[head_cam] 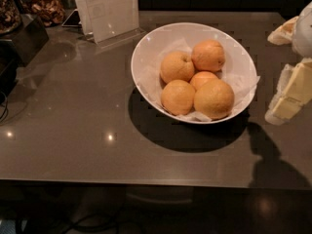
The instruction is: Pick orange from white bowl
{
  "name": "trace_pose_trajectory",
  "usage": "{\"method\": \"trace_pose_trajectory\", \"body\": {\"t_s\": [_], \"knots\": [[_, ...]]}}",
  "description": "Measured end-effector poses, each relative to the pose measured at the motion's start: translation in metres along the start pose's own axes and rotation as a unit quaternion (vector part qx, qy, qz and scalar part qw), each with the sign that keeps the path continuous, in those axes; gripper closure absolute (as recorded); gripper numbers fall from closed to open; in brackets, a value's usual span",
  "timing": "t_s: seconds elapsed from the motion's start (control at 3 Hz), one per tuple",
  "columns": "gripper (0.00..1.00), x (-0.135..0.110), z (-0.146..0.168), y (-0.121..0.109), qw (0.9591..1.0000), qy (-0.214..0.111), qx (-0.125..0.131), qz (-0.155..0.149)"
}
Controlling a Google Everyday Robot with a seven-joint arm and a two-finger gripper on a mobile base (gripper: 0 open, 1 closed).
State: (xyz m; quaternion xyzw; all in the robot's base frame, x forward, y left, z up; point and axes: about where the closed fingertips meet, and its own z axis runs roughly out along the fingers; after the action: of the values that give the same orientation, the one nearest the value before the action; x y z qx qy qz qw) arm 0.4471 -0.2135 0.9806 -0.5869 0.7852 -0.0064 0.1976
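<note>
The white bowl (146, 57) lined with white paper stands on the dark grey counter, right of centre. It holds five oranges. The largest orange (213, 99), pale yellow-orange, lies at the front right of the pile. The others lie at the back right (208, 55), back left (177, 66), front left (178, 97) and middle (202, 78). My gripper (282, 69) is at the right edge, beside the bowl and apart from it. Its cream fingers (290, 94) stand spread open and hold nothing.
A clear acrylic sign holder (109, 11) stands behind the bowl at the back left. Dark containers with dried food (44, 9) sit at the far left. The counter's front edge (146, 182) runs along the bottom.
</note>
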Motion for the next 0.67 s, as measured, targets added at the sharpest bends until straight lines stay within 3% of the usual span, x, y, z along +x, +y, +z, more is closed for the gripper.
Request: {"method": "trace_pose_trajectory", "body": {"t_s": [0.33,0.67], "knots": [[0.00,-0.0165,0.0074,-0.0149,0.9965,-0.078,-0.006,0.031],[0.00,-0.0240,0.0083,-0.0126,0.9952,-0.092,-0.014,0.032]]}}
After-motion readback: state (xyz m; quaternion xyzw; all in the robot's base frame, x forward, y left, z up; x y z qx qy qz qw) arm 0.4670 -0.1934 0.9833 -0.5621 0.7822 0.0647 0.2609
